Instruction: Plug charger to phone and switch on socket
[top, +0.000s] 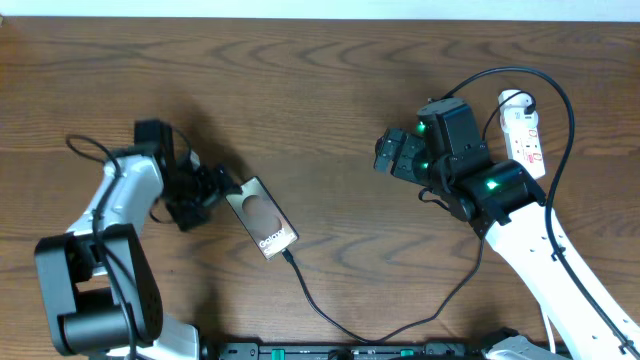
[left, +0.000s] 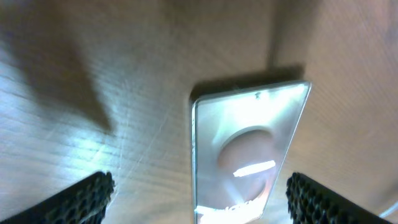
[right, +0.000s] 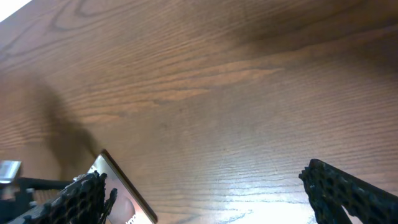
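Dark wood table (top: 330, 80) w/ the phone (top: 262, 217) lying flat, left of centre. We see the left gripper (top: 218, 188) just left of it, jaws wide apart, holding nothing. In the wrist view the phone sits btwn the fingers (left: 81, 199), untouched. The charger (top: 305, 288) cable meets the phone's near end, then loops right twd the socket (top: 524, 133), far right. Right gripper (top: 392, 153) gapes empty over bare wood, right of centre.

The phone (left: 249, 149) lies flat between spread fingers (left: 81, 199).
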